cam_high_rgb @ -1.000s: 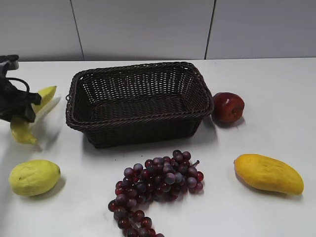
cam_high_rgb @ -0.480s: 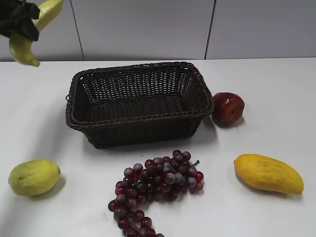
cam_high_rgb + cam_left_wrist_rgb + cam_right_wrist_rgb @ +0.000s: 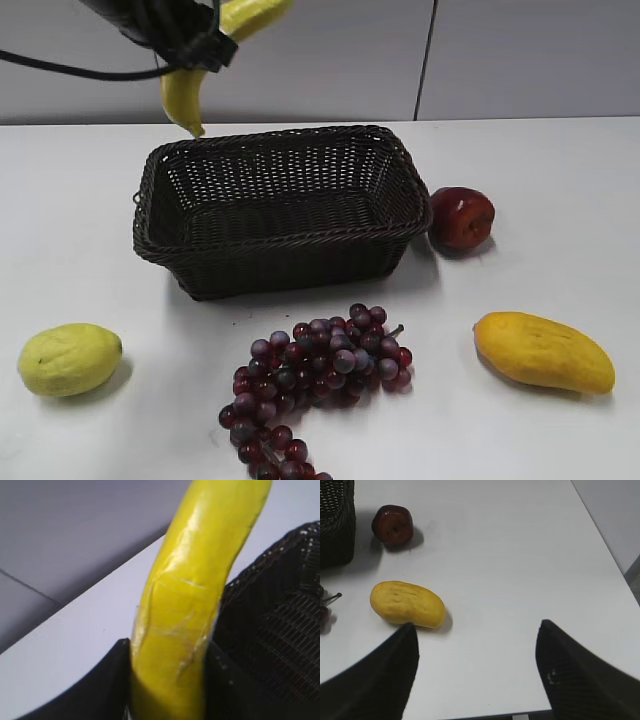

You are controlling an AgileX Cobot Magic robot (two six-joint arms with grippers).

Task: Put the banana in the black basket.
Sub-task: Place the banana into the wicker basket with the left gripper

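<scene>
Left claw (image 3: 205, 45) clamped on banana (image 3: 190, 95), held in the air above basket (image 3: 280, 205), toward its 11 o'clock corner. Right claw (image 3: 475, 672) spread wide, empty, over bare table (image 3: 520, 565); mango (image 3: 407, 605) at 10 o'clock.

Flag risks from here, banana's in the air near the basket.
1. The left gripper holds the banana above the back-left rim of the black basket, not its middle; released now, it could hit the rim and fall outside.
2. The banana hangs tilted, its tip low; lowering early may snag the weave.
</scene>
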